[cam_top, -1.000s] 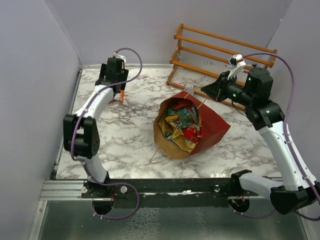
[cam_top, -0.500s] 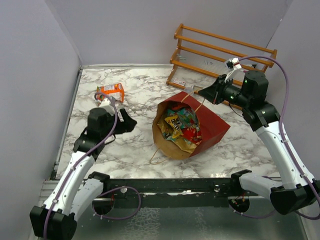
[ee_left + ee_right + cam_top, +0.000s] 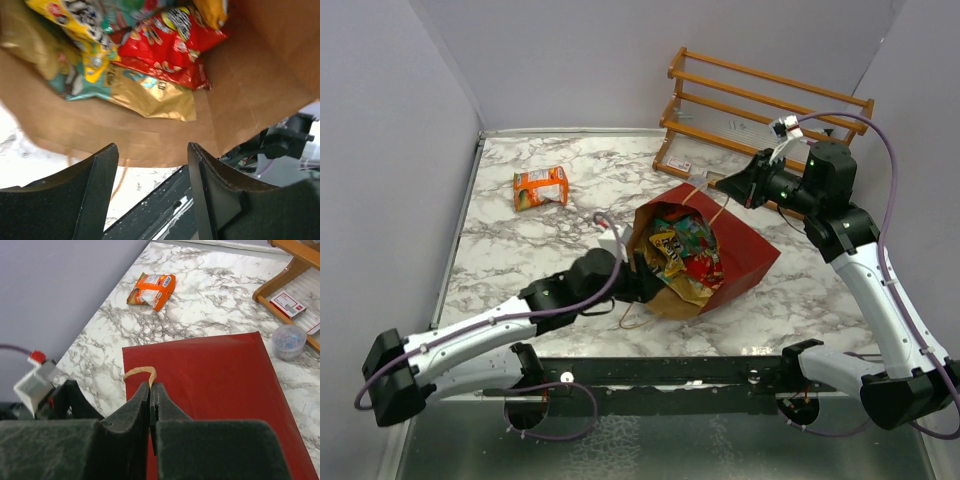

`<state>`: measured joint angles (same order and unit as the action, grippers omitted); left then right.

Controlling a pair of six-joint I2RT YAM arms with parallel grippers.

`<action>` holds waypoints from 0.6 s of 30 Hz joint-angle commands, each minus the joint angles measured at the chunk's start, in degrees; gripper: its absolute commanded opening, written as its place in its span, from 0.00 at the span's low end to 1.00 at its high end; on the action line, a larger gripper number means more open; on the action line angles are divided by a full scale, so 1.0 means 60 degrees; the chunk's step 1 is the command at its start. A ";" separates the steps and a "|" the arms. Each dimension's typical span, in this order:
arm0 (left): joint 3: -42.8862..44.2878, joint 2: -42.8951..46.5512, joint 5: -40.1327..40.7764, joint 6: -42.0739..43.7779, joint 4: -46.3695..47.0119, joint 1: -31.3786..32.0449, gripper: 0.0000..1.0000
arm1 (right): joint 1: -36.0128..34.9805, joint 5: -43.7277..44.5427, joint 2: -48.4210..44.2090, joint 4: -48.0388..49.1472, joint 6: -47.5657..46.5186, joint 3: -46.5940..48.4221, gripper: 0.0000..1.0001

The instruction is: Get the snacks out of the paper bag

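We see the crinkly foil snack packets [image 3: 682, 250] heaped inside the large red paper bag [image 3: 752, 252] with its brown kraft lining. They spill toward its mouth. The bag lies on its side about mid-table, a bit toward the right edge, with the mouth facing the near-left corner.

In the left wrist view a red packet [image 3: 170, 37] sits on top of a flat tan-and-blue pouch [image 3: 150, 95], with yellow and teal ones behind them. We judge them light, soft, puffy and slick, so they crumple and slide on each other. The best hold is a pinch on a flat sealed edge or corner, not the puffy middle. The tan pouch's near corner is the most exposed edge. The bag wall is thin and floppy, so a low pinch could snag the paper.

The left gripper [image 3: 152, 147] is at the bag mouth, just short of the packets. Its jaws are apart with nothing between them. The right gripper [image 3: 150, 387] is closed tight on the tan paper handle [image 3: 140, 372] at the bag's far rim, and it holds the upper wall up so the mouth gapes.

One orange packet [image 3: 541, 187] lies out on the white marble table [image 3: 520, 240] toward the far-left corner, well apart from the bag. An orange wooden rack [image 3: 770, 95] stands at the far-right corner with a small clear plastic cup [image 3: 289, 341] just beside it.
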<state>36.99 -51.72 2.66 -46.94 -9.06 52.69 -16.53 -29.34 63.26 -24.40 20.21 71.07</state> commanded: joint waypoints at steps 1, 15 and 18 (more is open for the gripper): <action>0.0734 -0.1276 0.3824 -0.0507 0.0687 0.1879 0.58 | -0.0013 -0.0134 -0.0245 0.0158 0.0038 0.0117 0.02; 0.3033 -0.5883 0.5495 -0.0322 0.1549 0.1895 0.55 | -0.0013 -0.0190 -0.0223 0.0032 0.0005 0.0351 0.02; 0.3184 -0.6252 0.5960 -0.0391 0.1545 0.1851 0.59 | -0.0013 -0.0134 -0.0246 -0.0029 -0.0044 0.0344 0.02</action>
<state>54.08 -87.33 31.42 -49.21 -1.28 64.14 -16.53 -29.43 62.94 -24.45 20.29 71.09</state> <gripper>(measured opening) 0.573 0.026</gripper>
